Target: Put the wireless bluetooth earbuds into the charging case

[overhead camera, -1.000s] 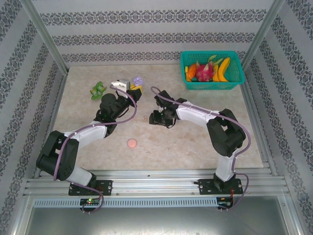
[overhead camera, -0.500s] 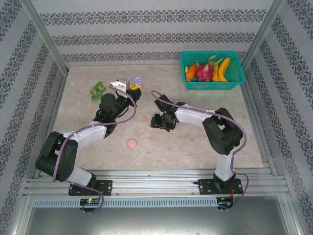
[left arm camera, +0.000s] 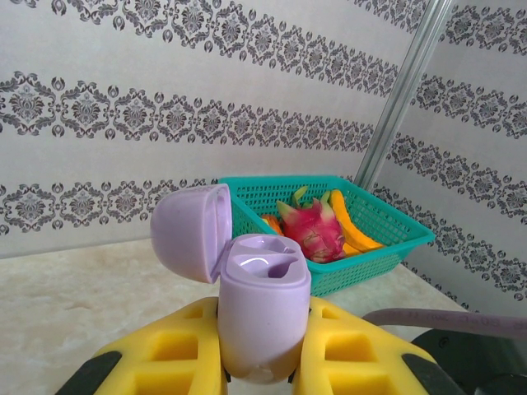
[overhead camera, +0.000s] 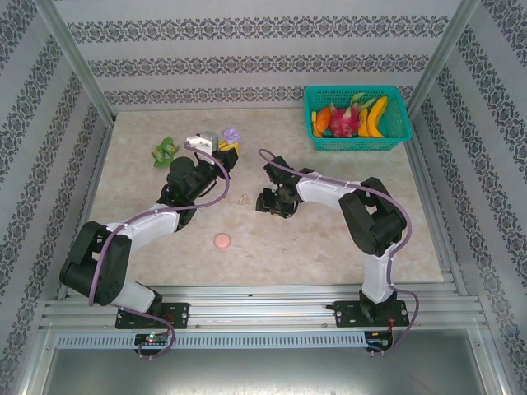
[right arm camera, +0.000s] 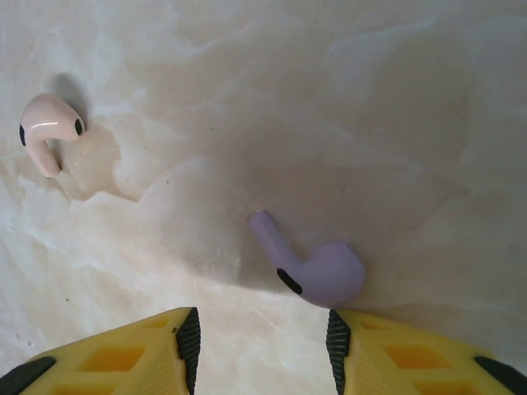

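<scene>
Slip risk: sits off-centre to lilac earbud (right arm camera: 317, 271) with right gripper (right arm camera: 262, 337) parted, could flick it aside; clamps open lilac case (left arm camera: 263, 317) in left gripper (left arm camera: 259, 366).

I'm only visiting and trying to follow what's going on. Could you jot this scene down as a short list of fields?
left gripper: shut on the lilac case, held upright
lid: flipped open, slots look empty
right gripper: open, hovering over the lilac earbud
lilac earbud: lying on the table
pink earbud: on the table, apart from the lilac one
basket: green, fruit inside
</scene>
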